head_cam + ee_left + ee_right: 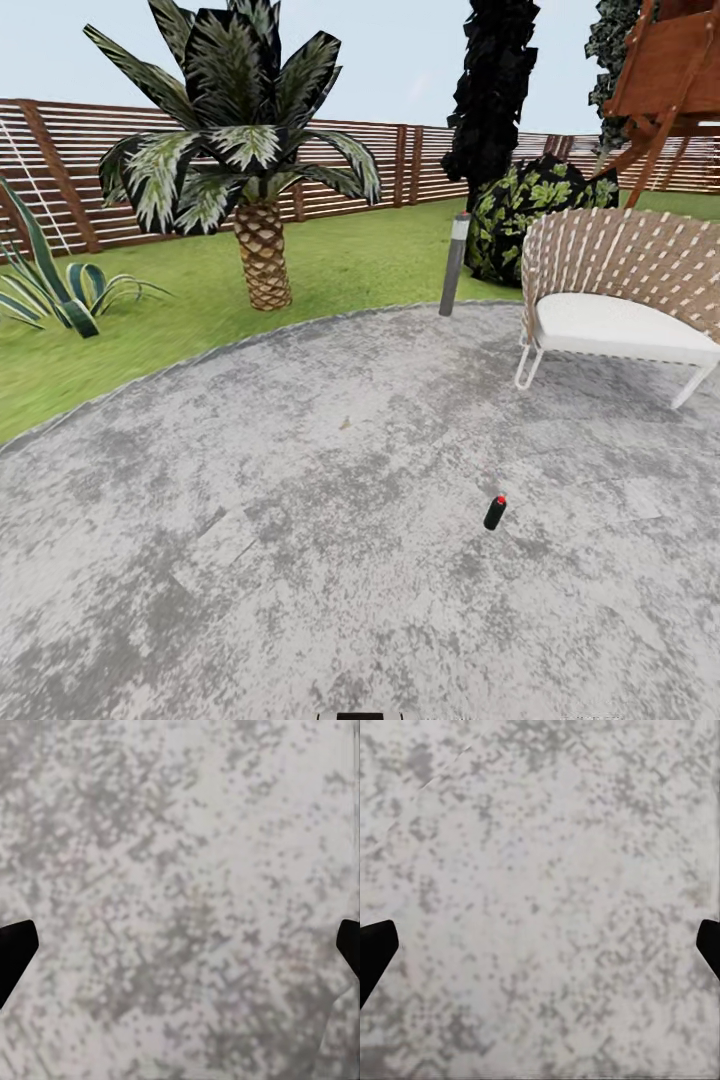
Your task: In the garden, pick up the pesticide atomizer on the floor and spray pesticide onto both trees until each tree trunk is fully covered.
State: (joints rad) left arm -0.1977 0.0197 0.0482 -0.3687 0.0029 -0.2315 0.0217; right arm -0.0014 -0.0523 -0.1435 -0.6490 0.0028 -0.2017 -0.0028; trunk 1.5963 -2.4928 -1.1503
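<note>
Grey mottled paving disc (pixel 300 520) filled the lower two thirds of the head frame, lawn (pixel 340 260) and slat fence (pixel 60 170) across the upper part. No tall grey-brown trunk was clearly in view: upper left held a short palm (pixel 250 170) with a scaly trunk, upper centre a black cypress-like tree (pixel 492 90), neither one a target by my read. Wicker chair (pixel 620 290) sat at right, a dark leafy bush (pixel 530 205) behind it, a thin lamp post (pixel 454 262) at the paving edge, centre right.

Pesticide atomizer (pixel 494 512) sat on the paving, lower right of centre: small dark cylinder, red cap, tilted, well apart from the chair and nothing beside it.

Left gripper (pixel 180 952): dark fingers (pixel 15 952) only just showed at the frame edges, spread wide, nothing between them, bare paving below. Right gripper (pixel 540 952): same, wide apart and empty, paving only.

Step in hand, as I judged it: approach, pick not started. To do it well:
- drive the base forward and a bit right until the can sits near bottom centre of the head frame (arms likely couldn't reach it from here)
- use the right arm, since the can lay on that side
- get the can into the right wrist frame before descending
- straddle the body across its narrow width, below the red cap, so the nozzle stays free
- come down slowly; tilted and light-looking, it could probably roll if one finger landed first.
</note>
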